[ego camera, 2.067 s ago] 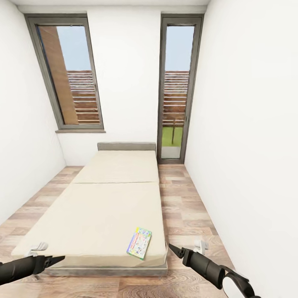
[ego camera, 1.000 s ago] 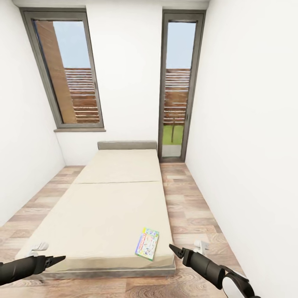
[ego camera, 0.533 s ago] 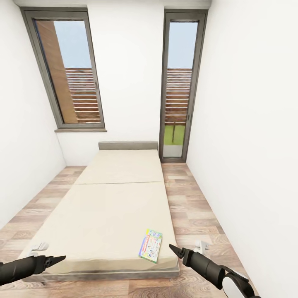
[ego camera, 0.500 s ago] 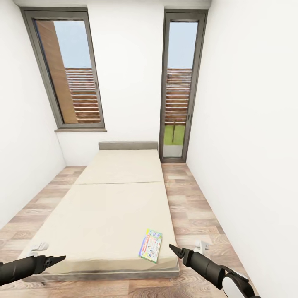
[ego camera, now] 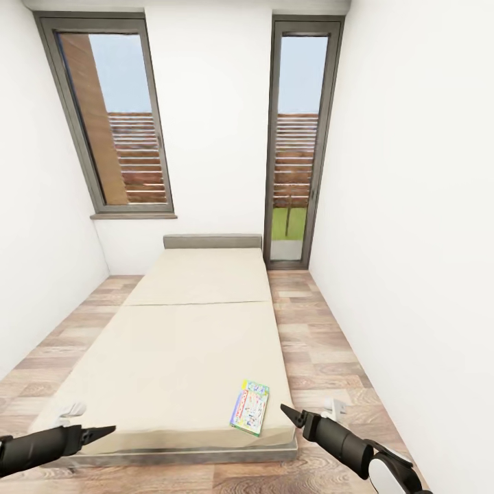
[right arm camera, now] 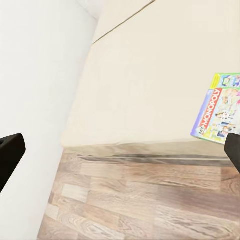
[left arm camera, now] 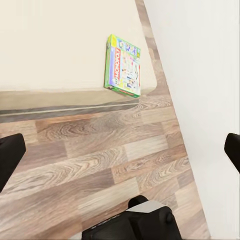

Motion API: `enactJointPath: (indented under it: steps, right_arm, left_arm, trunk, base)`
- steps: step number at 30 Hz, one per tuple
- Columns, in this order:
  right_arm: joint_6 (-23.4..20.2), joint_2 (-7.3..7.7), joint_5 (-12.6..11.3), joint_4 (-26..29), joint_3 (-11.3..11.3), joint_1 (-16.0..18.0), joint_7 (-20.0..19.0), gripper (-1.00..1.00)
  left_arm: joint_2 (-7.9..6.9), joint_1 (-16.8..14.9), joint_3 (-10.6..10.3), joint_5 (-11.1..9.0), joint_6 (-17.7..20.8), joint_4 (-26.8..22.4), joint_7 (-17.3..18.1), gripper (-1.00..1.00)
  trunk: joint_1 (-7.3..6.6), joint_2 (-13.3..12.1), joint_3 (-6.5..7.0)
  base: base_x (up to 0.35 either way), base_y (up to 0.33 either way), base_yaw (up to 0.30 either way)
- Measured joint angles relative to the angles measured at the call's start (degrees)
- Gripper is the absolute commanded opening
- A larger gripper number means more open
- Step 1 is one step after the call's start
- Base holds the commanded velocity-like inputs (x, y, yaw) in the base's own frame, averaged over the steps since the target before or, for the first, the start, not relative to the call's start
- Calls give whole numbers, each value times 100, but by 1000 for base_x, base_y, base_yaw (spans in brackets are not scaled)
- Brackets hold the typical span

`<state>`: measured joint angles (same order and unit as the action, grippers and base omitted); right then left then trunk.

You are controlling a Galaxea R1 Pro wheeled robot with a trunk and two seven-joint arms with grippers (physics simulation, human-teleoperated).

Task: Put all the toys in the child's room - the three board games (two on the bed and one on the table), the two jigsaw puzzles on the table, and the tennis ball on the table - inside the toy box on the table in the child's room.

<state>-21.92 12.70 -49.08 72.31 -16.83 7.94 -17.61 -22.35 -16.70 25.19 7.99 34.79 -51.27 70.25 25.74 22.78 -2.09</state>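
Note:
A white Monopoly-style board game (ego camera: 250, 407) with a colourful border lies flat on the beige bed (ego camera: 178, 343), near its front right corner. The left wrist view has the same game (left arm camera: 123, 66) by the mattress edge, and it also sits at the edge of the right wrist view (right arm camera: 218, 115). My left gripper (ego camera: 101, 432) hovers open in front of the bed's left foot corner, its fingers (left arm camera: 10, 159) spread wide with nothing between them. My right gripper (ego camera: 287, 414) is open too, just right of the game, above the floor. The table, toy box, jigsaw puzzles and tennis ball are out of view.
A white wall (ego camera: 412, 274) runs close along the right, leaving a strip of wood-plank floor (ego camera: 319, 357) beside the bed. Another wall (ego camera: 34, 274) stands to the left. Two dark-framed tall windows (ego camera: 295, 144) are behind the grey headboard (ego camera: 211, 241).
The whole picture shifted over the last two seconds, so the camera moved; the bed and game now sit further right in the view. My left gripper has moved slightly inward.

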Motion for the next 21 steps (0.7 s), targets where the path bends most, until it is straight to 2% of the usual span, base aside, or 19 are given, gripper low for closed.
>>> enactJointPath:
  steps: [2,5,6,9,10,18,21]
  right_arm:
    - [0,0,-6,6,0,0,0,100]
    - [-3,2,-17,16,0,0,0,100]
    - [-5,6,-20,26,0,0,0,100]
    - [-9,16,-38,42,34,0,-5,100]
    - [-17,18,-51,44,61,-2,-6,100]
    - [-372,18,-291,73,572,-7,-15,100]
    - [-476,17,-341,72,776,-10,-12,100]
  left_arm:
    - [77,0,-3,2,52,0,33,100]
    - [270,0,-7,6,153,0,59,100]
    - [389,1,-8,13,196,0,65,100]
    - [604,0,-9,12,311,0,71,100]
    - [641,0,-9,9,356,0,71,100]
    - [849,-14,-6,-21,1099,13,10,100]
    - [1100,-150,-6,-1,1358,18,-55,100]
  trunk:
    - [0,0,0]
    - [0,0,0]
    - [0,0,0]
    - [0,0,0]
    - [0,0,0]
    - [0,0,0]
    - [0,0,0]
  base:
    - [0,0,0]
    - [0,0,0]
    - [0,0,0]
    - [0,0,0]
    - [0,0,0]
    - [0,0,0]
    - [0,0,0]
